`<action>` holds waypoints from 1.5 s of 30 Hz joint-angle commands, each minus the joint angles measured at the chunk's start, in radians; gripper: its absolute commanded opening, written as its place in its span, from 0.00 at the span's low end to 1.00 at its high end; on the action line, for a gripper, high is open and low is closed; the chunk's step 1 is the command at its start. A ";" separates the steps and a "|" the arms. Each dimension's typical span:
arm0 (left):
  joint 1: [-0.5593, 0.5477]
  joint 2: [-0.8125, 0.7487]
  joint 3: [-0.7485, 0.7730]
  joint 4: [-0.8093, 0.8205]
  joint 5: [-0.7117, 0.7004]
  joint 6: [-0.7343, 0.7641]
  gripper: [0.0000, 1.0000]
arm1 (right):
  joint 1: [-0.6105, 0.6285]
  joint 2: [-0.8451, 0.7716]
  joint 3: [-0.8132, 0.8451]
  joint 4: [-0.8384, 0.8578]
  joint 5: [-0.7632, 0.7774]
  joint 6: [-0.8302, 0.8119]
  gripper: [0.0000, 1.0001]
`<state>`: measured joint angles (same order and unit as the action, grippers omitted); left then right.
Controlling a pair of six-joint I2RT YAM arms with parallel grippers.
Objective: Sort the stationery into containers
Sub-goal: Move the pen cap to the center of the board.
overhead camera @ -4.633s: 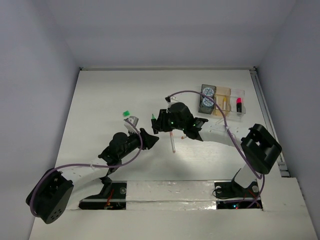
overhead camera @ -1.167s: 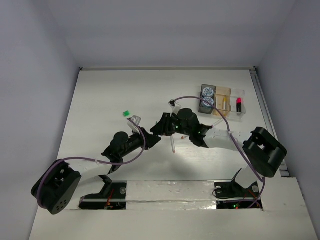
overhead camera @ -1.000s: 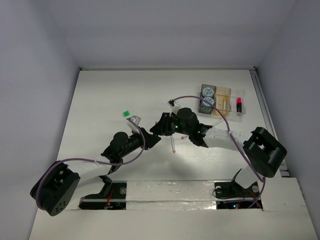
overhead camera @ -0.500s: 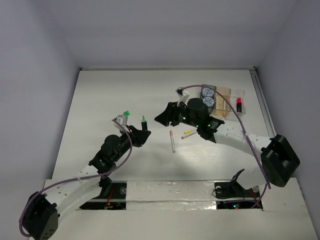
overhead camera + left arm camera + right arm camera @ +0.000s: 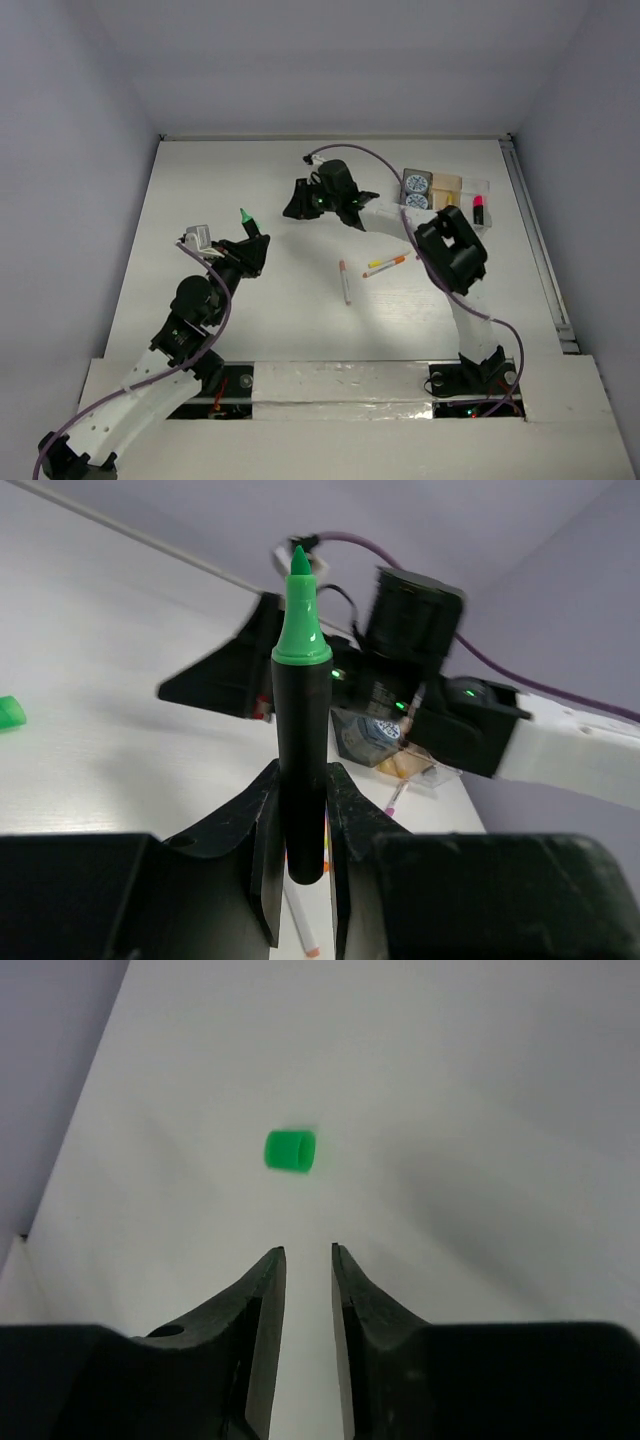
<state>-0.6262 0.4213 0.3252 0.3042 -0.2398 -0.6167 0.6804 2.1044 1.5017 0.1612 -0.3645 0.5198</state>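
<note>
Apparently the left gripper (image 5: 300,775) pinched the black body of the green highlighter (image 5: 300,720) upright, with its bare tip upward, probably so that a cap could go on it. The right gripper (image 5: 306,1252), its jaws slightly apart and empty, pointed at the green cap (image 5: 290,1150) on the table (image 5: 470,1080), likely to fetch it. In the upper right of the top view, the dark grey tray (image 5: 404,178) held two rolls (image 5: 417,183) and the clear tray (image 5: 484,186) a pink highlighter (image 5: 478,210). The amber tray (image 5: 447,185) was partly hidden.
</note>
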 commanded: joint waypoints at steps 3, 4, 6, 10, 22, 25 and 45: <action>0.003 -0.012 0.021 0.050 -0.009 0.031 0.00 | 0.039 0.199 0.357 -0.233 0.005 -0.109 0.57; 0.003 -0.007 0.018 0.062 -0.001 0.034 0.00 | 0.056 0.225 0.392 -0.244 0.027 -0.112 0.62; 0.003 -0.006 0.008 0.081 0.008 0.035 0.00 | 0.087 0.308 0.500 -0.302 0.050 -0.121 0.67; 0.003 -0.016 -0.011 0.114 0.039 0.029 0.00 | 0.148 0.434 0.676 -0.409 0.175 -0.159 0.70; 0.003 -0.084 -0.026 0.133 0.063 0.040 0.00 | 0.228 0.604 0.879 -0.521 0.395 -0.167 0.69; 0.003 -0.110 -0.031 0.128 0.057 0.041 0.00 | 0.237 0.623 0.894 -0.548 0.487 -0.190 0.65; 0.003 -0.107 -0.057 0.136 0.051 0.052 0.00 | 0.289 0.468 0.611 -0.511 0.820 -0.160 0.26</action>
<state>-0.6262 0.3035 0.2703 0.3775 -0.1875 -0.5831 0.9661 2.6381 2.2768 -0.2581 0.3309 0.3130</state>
